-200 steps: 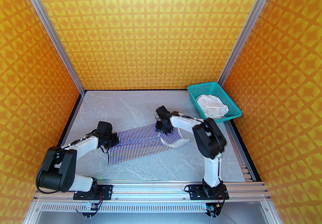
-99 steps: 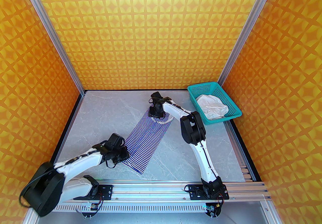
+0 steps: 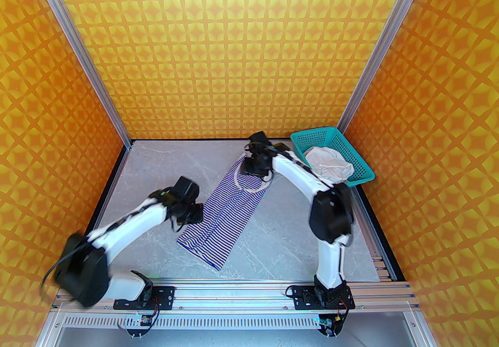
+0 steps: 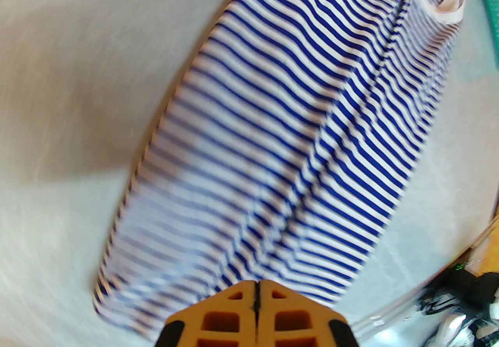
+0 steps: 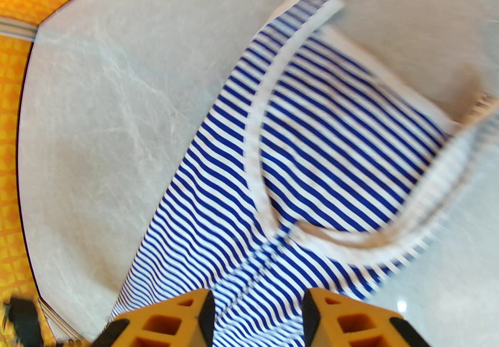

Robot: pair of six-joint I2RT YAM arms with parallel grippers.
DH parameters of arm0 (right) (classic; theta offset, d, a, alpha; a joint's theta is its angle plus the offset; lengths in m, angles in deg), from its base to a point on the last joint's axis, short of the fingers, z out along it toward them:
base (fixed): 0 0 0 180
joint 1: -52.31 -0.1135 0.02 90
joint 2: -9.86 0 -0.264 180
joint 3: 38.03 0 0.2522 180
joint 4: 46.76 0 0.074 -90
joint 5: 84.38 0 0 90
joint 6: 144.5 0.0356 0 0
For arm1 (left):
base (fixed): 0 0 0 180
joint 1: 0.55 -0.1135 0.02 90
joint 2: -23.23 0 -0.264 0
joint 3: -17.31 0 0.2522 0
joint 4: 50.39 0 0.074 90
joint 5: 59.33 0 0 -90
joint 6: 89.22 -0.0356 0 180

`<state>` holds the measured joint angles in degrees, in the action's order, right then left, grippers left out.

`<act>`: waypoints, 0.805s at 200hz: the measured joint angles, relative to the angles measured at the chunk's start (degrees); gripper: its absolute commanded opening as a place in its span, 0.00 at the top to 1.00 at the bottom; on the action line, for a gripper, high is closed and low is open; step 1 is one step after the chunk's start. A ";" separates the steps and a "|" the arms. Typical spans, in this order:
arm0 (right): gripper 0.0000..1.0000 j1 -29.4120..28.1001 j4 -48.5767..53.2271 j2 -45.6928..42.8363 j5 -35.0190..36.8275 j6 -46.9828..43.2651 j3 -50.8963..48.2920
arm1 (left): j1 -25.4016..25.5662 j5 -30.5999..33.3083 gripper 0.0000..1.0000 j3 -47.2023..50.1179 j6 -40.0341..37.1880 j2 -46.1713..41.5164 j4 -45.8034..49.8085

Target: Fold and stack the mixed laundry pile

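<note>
Orange-fingered, my left gripper (image 4: 257, 286) is clenched at the near-left edge of the striped garment (image 3: 224, 216), which is stretched diagonally across the grey table (image 3: 163, 166). At its far, white-trimmed end, my right gripper (image 5: 258, 308) hovers with its jaws apart, released. Beyond, the white cloth (image 3: 329, 168) lies crumpled in the teal basket (image 3: 312, 137).

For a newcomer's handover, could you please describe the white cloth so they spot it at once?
At the table's far right corner sits a teal basket. The white cloth lies crumpled inside it, plain, unlike the striped garment spread mid-table.
</note>
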<state>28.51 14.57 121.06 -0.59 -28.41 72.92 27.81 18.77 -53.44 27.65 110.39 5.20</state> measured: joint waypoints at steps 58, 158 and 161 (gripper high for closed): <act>0.78 7.45 -0.37 1.88 4.87 -2.45 -9.73 | 0.31 -1.36 1.00 2.38 -6.14 9.60 -2.16; 0.90 12.66 -0.44 20.11 5.97 -4.31 9.18 | 2.29 -5.57 1.00 8.94 -3.30 5.99 -10.86; 0.90 12.61 -0.50 20.57 5.70 -4.31 9.70 | 2.36 -5.73 1.00 9.05 -3.17 5.95 -11.10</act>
<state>41.13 14.07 141.63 5.11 -32.72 82.62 30.17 13.05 -44.39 24.49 116.33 -5.91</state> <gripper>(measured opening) 0.107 0.025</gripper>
